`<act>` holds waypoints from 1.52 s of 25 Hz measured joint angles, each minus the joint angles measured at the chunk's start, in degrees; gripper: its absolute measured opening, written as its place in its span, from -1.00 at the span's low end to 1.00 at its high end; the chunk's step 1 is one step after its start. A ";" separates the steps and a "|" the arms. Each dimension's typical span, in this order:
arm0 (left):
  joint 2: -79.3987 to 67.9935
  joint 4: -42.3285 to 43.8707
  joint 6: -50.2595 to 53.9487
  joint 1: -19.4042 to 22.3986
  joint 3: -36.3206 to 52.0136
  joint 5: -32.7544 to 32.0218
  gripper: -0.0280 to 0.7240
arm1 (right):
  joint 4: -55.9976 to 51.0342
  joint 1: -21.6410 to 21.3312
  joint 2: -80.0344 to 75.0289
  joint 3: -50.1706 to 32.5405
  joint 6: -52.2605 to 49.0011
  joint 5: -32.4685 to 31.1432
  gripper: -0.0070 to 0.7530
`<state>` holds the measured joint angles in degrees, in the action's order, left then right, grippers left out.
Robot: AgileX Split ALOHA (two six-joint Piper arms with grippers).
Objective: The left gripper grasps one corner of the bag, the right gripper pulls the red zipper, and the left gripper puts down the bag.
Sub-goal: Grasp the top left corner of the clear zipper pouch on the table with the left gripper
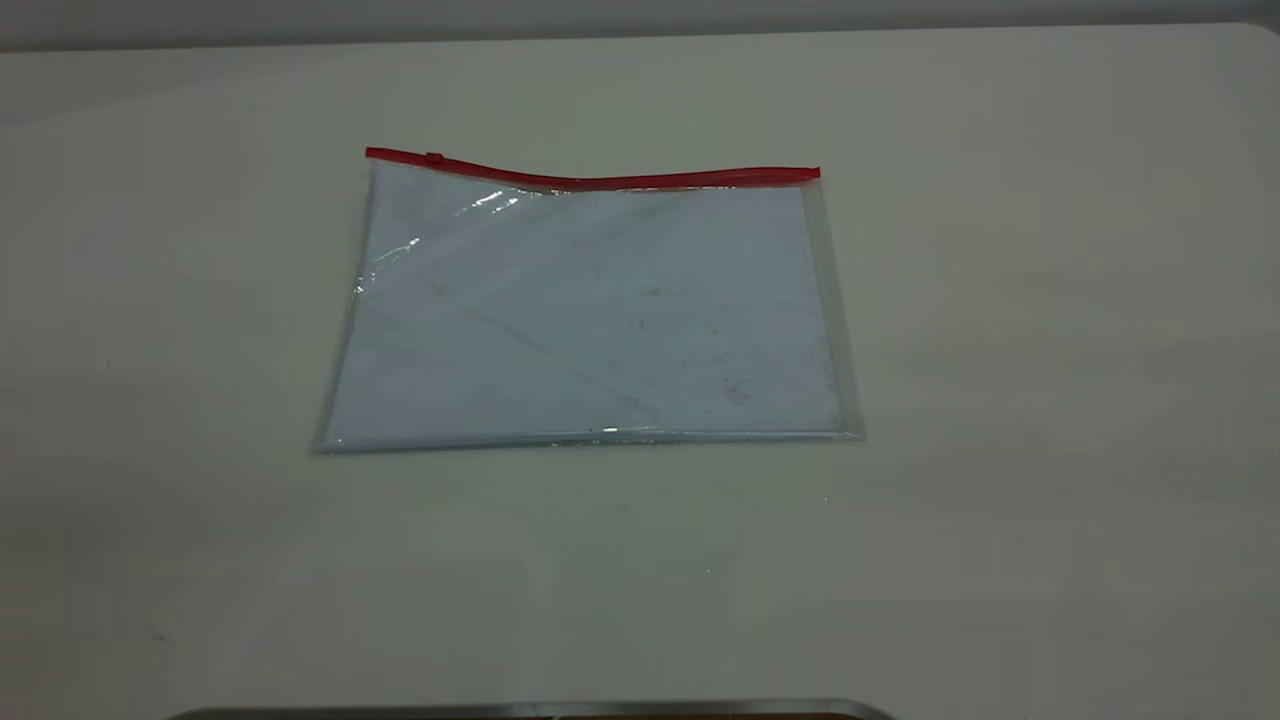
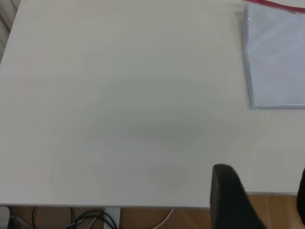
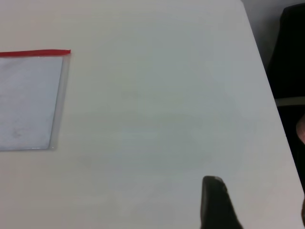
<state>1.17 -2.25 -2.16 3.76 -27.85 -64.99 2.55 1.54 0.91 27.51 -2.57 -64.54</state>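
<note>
The bag (image 1: 590, 310) lies flat in the middle of the table, clear and bluish-white. Its red zipper (image 1: 600, 180) runs along the far long edge, with the small slider tab (image 1: 434, 157) near the left end. The corner of the bag (image 1: 372, 160) by that tab sticks up a little off the table. Neither arm shows in the exterior view. The left gripper (image 2: 262, 171) hovers open over the table edge, well away from the bag (image 2: 276, 62) and zipper (image 2: 281, 5). The right gripper (image 3: 257, 191) is open too, far from the bag (image 3: 28, 100) and the zipper's end (image 3: 66, 52).
The pale table (image 1: 1000, 450) spreads widely around the bag. A metal-edged object (image 1: 530, 710) lies at the near edge. Wooden floor and cables (image 2: 95, 219) show past the table edge in the left wrist view. A dark object (image 3: 290, 57) stands beyond the table's side.
</note>
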 joint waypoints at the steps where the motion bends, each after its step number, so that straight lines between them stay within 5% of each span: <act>1: 0.00 0.00 0.00 0.00 0.00 0.00 0.15 | 0.00 0.00 0.00 0.00 0.00 0.00 0.22; 9: -8.91 0.06 3.21 0.06 -2.93 0.06 0.15 | -13.41 0.00 -11.95 0.26 8.24 4.49 0.22; 14: -28.76 0.00 0.47 0.06 -7.79 6.90 0.19 | -23.56 0.00 -31.88 0.26 22.74 18.45 0.31; 19: -46.42 -2.26 -3.59 0.06 -9.54 16.97 0.43 | -41.03 0.00 -51.00 1.78 44.78 28.98 0.47; 23: -59.27 -6.28 -7.43 0.06 -9.61 27.38 0.69 | -57.01 0.78 -65.84 6.46 64.54 31.08 0.49; 28: -75.07 -10.10 -10.16 0.06 -12.64 38.76 0.72 | -73.52 6.74 -83.84 14.71 81.01 33.09 0.49; 33: -90.75 -11.28 -12.15 0.06 -21.85 40.87 0.70 | -80.35 13.27 -99.10 24.20 86.78 33.71 0.49; 38: -105.26 -14.80 -17.49 0.06 -33.28 40.75 0.66 | -82.59 14.56 -110.30 33.22 86.82 31.66 0.49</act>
<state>-104.09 -17.05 -19.64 3.82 -61.13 -24.24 -80.04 16.10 -109.39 60.73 84.25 -32.88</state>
